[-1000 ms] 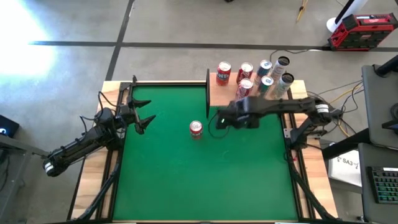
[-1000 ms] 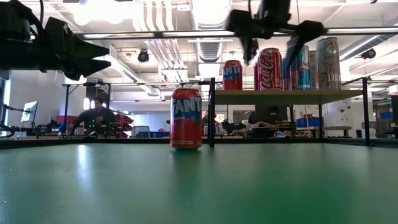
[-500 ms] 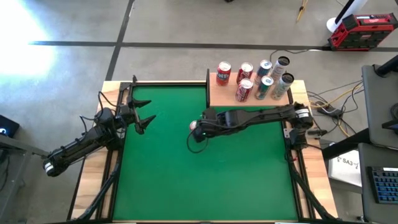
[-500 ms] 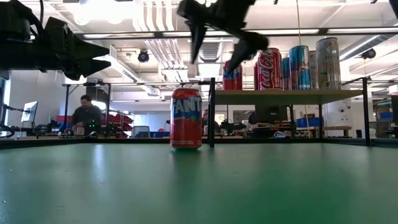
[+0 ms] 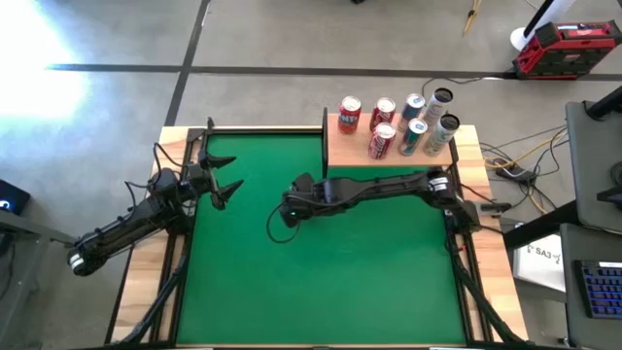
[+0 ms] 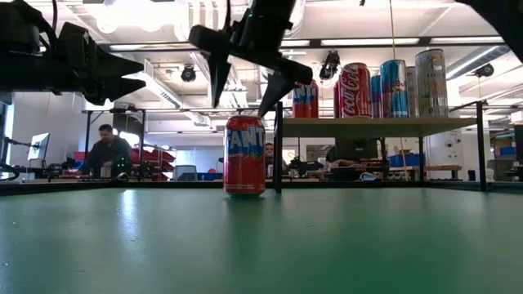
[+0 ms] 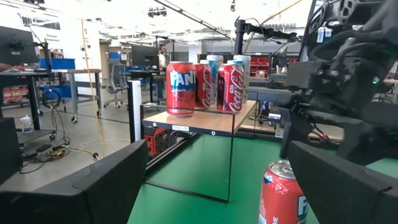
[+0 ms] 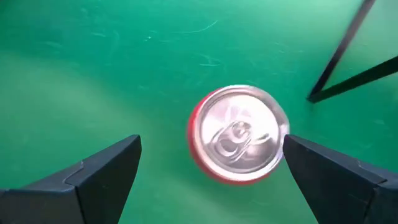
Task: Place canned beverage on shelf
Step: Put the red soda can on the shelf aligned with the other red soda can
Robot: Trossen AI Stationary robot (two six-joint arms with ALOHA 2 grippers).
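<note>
A red Fanta can (image 6: 245,155) stands upright on the green table top, its silver lid (image 8: 238,134) facing up. My right gripper (image 6: 243,102) hangs open just above it, tilted down, with one finger on each side of the lid (image 8: 212,141) and touching nothing. In the high view my right gripper (image 5: 289,209) hides the can. The shelf (image 5: 340,151) at the far right is a light-wood board carrying several upright cans (image 5: 394,126). My left gripper (image 5: 233,192) waits open at the far left.
A black post (image 6: 278,147) marks the shelf's left corner, just right of the can in the low view. Open green surface (image 5: 321,282) stretches toward the near edge. A person (image 6: 110,151) sits in the room beyond the table.
My right gripper has swung from beside the shelf toward the table's left, sunk a little and rolled about its own axis; it now hangs over the Fanta can. It has stayed open. The can has not moved.
</note>
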